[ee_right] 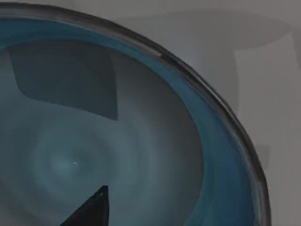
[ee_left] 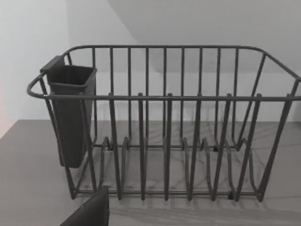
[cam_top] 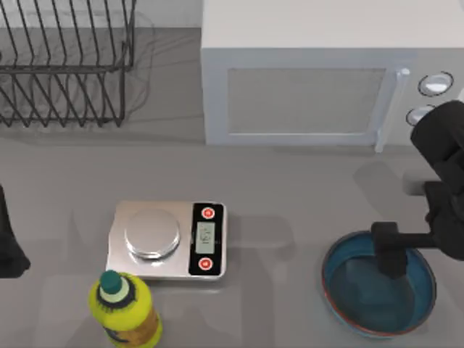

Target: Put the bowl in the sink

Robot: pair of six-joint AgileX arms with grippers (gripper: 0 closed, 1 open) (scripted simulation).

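Observation:
The bowl [cam_top: 378, 284] sits on the grey counter at the front right. It is wide and shallow, glossy teal-blue inside with a thin reddish-brown rim. My right gripper [cam_top: 391, 252] hangs just over the bowl's far inner part, reaching in from the right edge. The right wrist view looks close into the bowl [ee_right: 141, 141], with its rim curving past on bare counter. My left arm [cam_top: 9, 243] stays parked at the table's left edge. The sink is out of view.
A kitchen scale [cam_top: 168, 239] with a round steel plate stands left of centre, with a yellow bottle [cam_top: 125, 310] in front of it. A white microwave [cam_top: 319, 72] fills the back right. A wire dish rack [cam_top: 65, 65] [ee_left: 164, 127] stands at the back left.

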